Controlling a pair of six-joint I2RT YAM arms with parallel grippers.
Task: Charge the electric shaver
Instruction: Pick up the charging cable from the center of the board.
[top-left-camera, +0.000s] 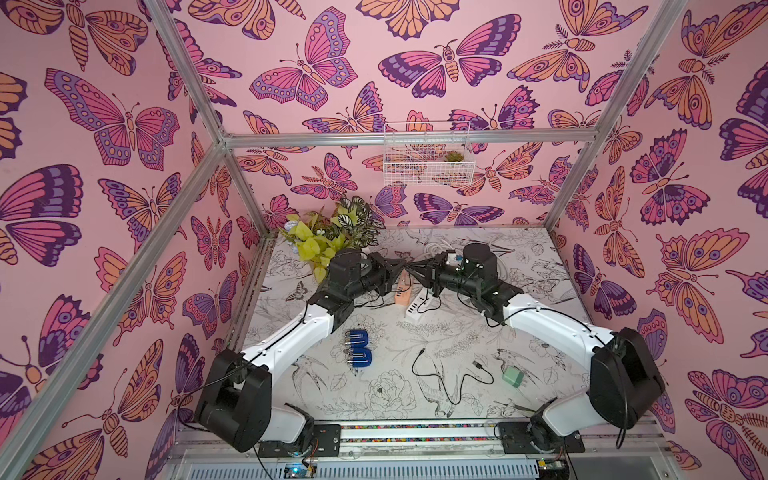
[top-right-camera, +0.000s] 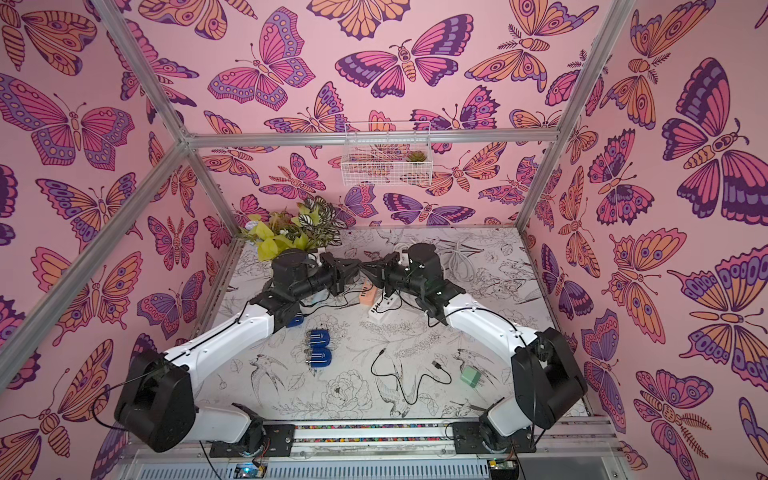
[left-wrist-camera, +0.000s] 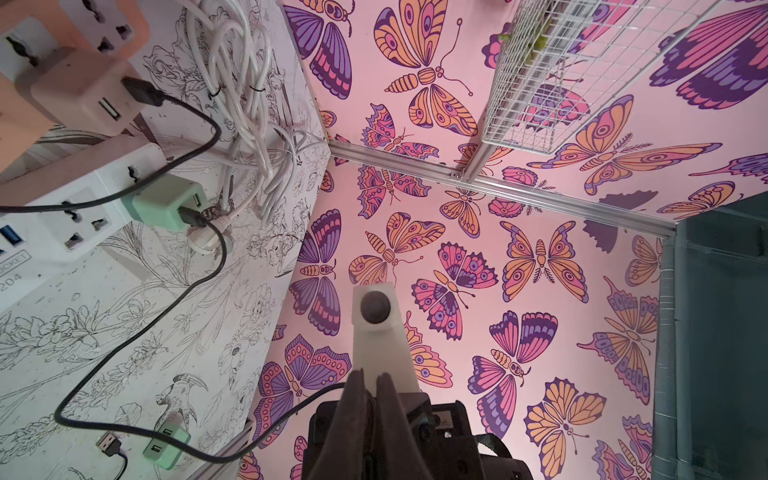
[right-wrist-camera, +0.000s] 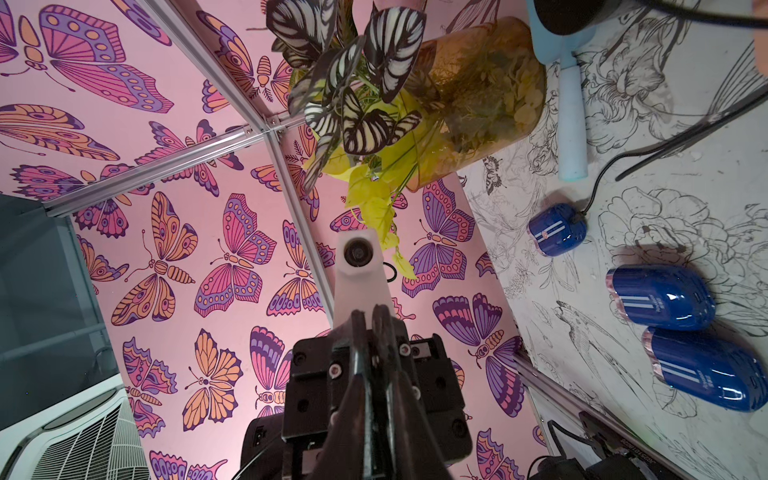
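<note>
Three blue electric shavers lie on the table. Two (top-left-camera: 357, 337) (top-left-camera: 360, 358) lie side by side in the open. The third (right-wrist-camera: 557, 235) has a black cable plugged into it and sits partly under my left arm (top-right-camera: 296, 320). A loose black cable (top-left-camera: 440, 382) and a loose green adapter (top-left-camera: 513, 377) lie near the front. My left gripper (top-left-camera: 401, 263) (left-wrist-camera: 371, 374) and right gripper (top-left-camera: 415, 268) (right-wrist-camera: 369, 311) hover tip to tip above the power strips. Both are shut and the black cable from the green adapter is held at their fingertips.
A peach power strip (top-left-camera: 402, 291) carries a peach adapter (left-wrist-camera: 83, 91), and a white strip (top-left-camera: 415, 307) carries a green adapter (left-wrist-camera: 162, 203); each has a black cable plugged in. Coiled white cord (left-wrist-camera: 245, 104) lies behind them. A potted plant (top-left-camera: 332, 232) stands back left and a wire basket (top-left-camera: 428, 153) hangs on the wall.
</note>
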